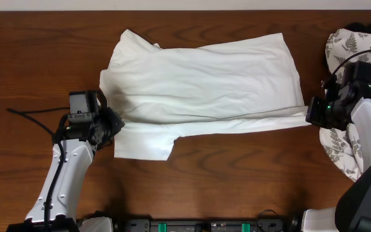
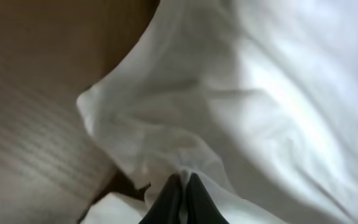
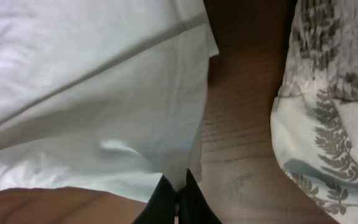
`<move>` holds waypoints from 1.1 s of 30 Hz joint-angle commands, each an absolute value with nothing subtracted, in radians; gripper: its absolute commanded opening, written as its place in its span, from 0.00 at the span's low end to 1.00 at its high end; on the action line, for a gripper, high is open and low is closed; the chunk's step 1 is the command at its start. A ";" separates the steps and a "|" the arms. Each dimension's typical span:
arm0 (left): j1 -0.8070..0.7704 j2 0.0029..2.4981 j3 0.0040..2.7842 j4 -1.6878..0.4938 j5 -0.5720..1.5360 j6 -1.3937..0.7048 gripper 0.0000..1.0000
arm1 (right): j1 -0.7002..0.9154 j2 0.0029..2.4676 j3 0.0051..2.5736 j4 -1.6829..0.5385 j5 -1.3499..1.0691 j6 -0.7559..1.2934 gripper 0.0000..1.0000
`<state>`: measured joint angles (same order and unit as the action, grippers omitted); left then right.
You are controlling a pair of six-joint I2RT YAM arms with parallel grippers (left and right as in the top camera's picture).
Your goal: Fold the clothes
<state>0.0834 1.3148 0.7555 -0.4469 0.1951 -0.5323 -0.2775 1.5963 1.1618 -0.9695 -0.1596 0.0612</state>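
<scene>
left claw [image 1: 116,122] pinches shut on the white t-shirt [image 1: 205,77] by its sleeve, right claw [image 1: 308,115] clamps tight on the hem corner, fern-print cloth [image 1: 356,45] just beside it.

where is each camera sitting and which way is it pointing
Overhead: fixed above the table, looking straight down on the white T-shirt; both arms show, left gripper and right gripper pinching its opposite ends.
Left wrist: on the left arm, looking along its shut fingers into bunched shirt fabric.
Right wrist: on the right arm, looking past its shut fingers at the shirt's edge, bare wood and the fern-print cloth.
Shared: all three show the shirt; overhead and right wrist also the fern-print cloth.
</scene>
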 commanded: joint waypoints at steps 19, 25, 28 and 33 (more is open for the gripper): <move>0.089 1.304 0.785 -0.209 0.194 -0.559 0.11 | -0.280 1.616 1.116 -0.813 -0.154 0.090 0.01; 0.089 1.306 0.785 -0.207 0.194 -0.555 0.11 | -0.280 1.622 1.116 -0.756 -0.164 0.089 0.01; 0.089 1.306 0.785 -0.216 0.194 -0.551 0.12 | -0.280 1.622 1.116 -0.728 -0.164 0.089 0.01; 0.089 1.306 0.791 -0.250 0.207 -0.532 0.12 | -0.280 1.622 1.116 -0.713 -0.164 0.089 0.01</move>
